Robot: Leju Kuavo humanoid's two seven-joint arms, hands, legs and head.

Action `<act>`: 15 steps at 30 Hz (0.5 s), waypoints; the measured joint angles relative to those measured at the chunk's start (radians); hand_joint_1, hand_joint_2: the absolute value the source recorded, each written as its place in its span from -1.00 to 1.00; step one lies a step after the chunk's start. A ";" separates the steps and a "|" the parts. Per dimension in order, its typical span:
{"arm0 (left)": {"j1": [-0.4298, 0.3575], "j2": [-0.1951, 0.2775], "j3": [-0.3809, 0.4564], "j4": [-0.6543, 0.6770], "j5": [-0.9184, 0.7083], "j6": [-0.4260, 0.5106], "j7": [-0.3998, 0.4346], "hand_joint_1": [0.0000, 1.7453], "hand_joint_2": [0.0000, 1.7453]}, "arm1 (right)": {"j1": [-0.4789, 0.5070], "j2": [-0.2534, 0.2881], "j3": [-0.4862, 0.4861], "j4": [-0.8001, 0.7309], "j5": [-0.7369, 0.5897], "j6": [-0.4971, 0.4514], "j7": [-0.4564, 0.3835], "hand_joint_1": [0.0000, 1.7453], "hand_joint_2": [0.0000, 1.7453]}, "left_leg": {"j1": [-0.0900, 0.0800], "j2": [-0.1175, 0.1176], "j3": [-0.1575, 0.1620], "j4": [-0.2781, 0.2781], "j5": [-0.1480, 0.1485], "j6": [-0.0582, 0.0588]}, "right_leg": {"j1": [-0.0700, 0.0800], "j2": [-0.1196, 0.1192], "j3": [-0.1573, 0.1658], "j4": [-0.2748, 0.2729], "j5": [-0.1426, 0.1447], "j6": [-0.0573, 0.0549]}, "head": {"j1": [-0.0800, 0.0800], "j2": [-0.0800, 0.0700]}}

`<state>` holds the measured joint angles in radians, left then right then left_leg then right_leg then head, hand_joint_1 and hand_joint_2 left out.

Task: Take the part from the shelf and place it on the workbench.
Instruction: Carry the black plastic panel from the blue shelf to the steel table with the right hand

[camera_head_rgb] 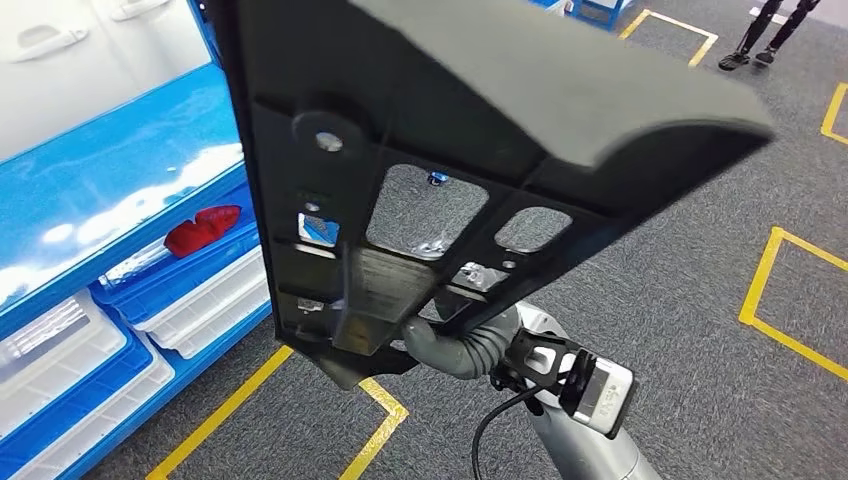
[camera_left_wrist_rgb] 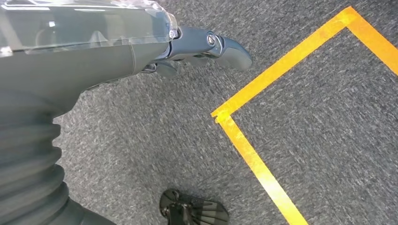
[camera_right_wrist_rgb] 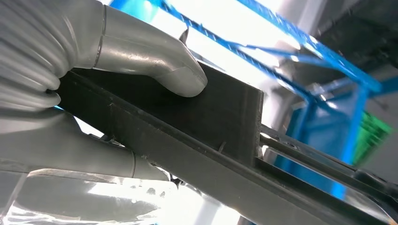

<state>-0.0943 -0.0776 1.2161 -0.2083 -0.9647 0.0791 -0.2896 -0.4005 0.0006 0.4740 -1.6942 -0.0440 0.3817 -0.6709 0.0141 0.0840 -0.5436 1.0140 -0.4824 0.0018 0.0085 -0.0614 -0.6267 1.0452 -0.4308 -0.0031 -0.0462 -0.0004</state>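
Observation:
A large black plastic part point(camera_head_rgb: 450, 100) with several cut-out windows is held up close to my head camera, tilted, and blocks much of that view. My right hand point(camera_head_rgb: 455, 345) grips its lower edge from beneath. In the right wrist view the grey thumb point(camera_right_wrist_rgb: 178, 70) presses on one face of the black part point(camera_right_wrist_rgb: 225, 122), and the rest of the right hand point(camera_right_wrist_rgb: 94, 154) lies under the other face. My left hand point(camera_left_wrist_rgb: 197, 47) hangs over the grey carpet, its thumb stretched out and nothing in it.
A blue shelf point(camera_head_rgb: 120, 130) stands at the left, with white bins point(camera_head_rgb: 210, 300) on its lower levels and a red item point(camera_head_rgb: 200, 228). Yellow tape point(camera_head_rgb: 790, 290) marks boxes on the carpet. A person's feet point(camera_head_rgb: 745, 58) are at the far right.

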 joint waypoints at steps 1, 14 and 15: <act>0.000 0.000 0.002 0.000 0.002 0.002 0.005 -1.00 1.00 | 0.002 0.000 -0.009 -0.008 -0.003 -0.003 -0.006 1.00 1.00 | -0.002 0.008 0.002 0.000 -0.002 -0.005 | 0.005 -0.005 0.007 -0.017 -0.001 -0.005 | 0.000 0.000; 0.005 0.012 0.018 0.000 0.004 0.007 0.030 -1.00 1.00 | 0.029 -0.003 -0.087 -0.072 -0.025 -0.006 -0.026 1.00 1.00 | 0.011 -0.120 -0.052 0.085 -0.009 -0.036 | -0.007 0.152 0.014 -0.022 0.003 -0.024 | 0.000 0.000; 0.005 0.012 0.018 0.000 0.003 0.005 0.031 -1.00 1.00 | 0.030 -0.003 -0.090 -0.076 -0.024 -0.007 -0.026 1.00 1.00 | 0.014 -0.141 -0.032 0.040 0.005 -0.033 | -0.008 0.164 0.010 -0.017 0.001 -0.019 | 0.000 0.000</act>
<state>-0.0897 -0.0652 1.2343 -0.2083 -0.9621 0.0845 -0.2582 -0.3701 -0.0025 0.3841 -1.7705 -0.0678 0.3751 -0.6966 0.0276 -0.0572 -0.5756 1.0543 -0.4770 -0.0310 0.0001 0.1023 -0.6169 1.0282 -0.4294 -0.0218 -0.0463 -0.0001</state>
